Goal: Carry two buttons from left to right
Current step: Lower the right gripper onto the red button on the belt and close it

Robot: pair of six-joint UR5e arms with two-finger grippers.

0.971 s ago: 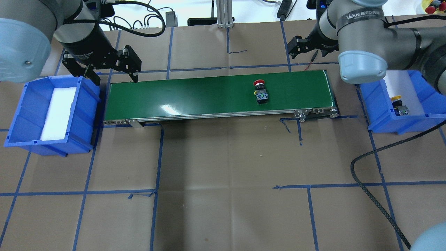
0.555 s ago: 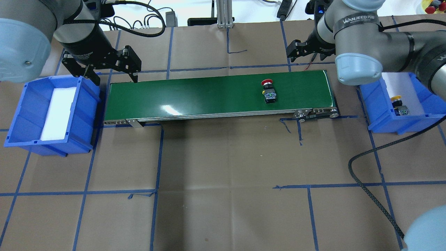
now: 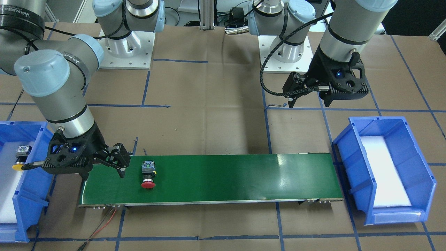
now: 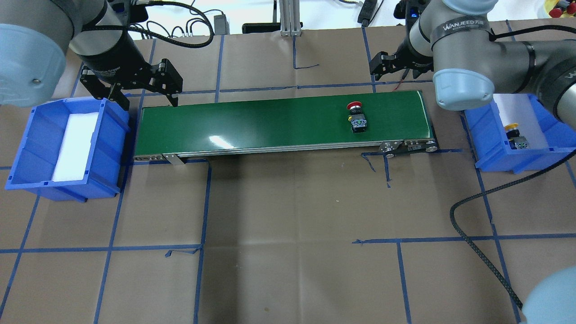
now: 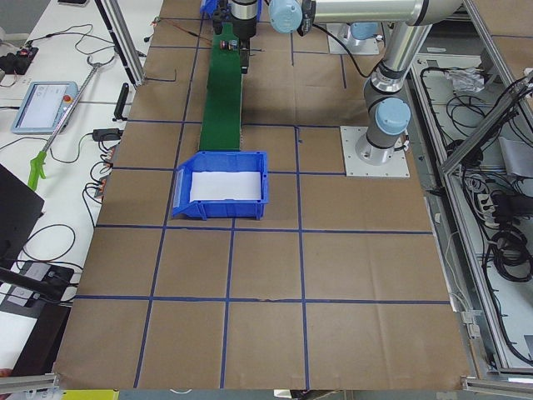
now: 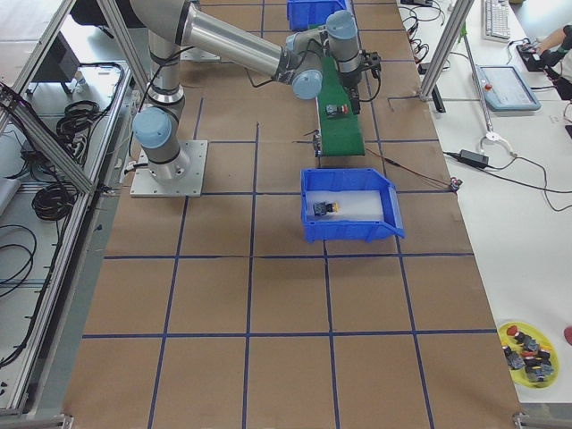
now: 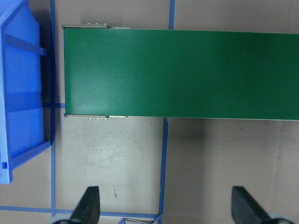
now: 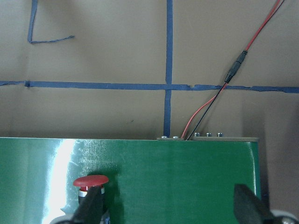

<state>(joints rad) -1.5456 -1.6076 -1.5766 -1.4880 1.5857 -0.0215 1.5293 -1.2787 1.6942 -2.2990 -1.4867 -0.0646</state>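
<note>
The red button [image 4: 355, 118] lies on its side on the green conveyor belt [image 4: 270, 121] near its right end, red cap toward the far edge. My right gripper [image 3: 102, 171] hangs open over that belt end; in the right wrist view the red button [image 8: 91, 181] shows right by one fingertip [image 8: 91, 205], outside the jaws. The yellow button [image 4: 514, 134] lies in the right blue bin [image 4: 488, 139]. My left gripper [image 4: 147, 100] is open and holds nothing, at the belt's left end beside the left blue bin [image 4: 27, 144], which holds only white foam.
A black cable [image 4: 477, 252] loops across the table at the front right. A red and black wire [image 8: 210, 102] runs off the belt's right end. An aluminium post [image 4: 290, 18] stands at the back centre. A yellow dish of spare buttons [image 6: 529, 344] sits far right.
The red button has ridden the belt to the right. My right gripper stayed over the belt's end. The left arm stayed still.
</note>
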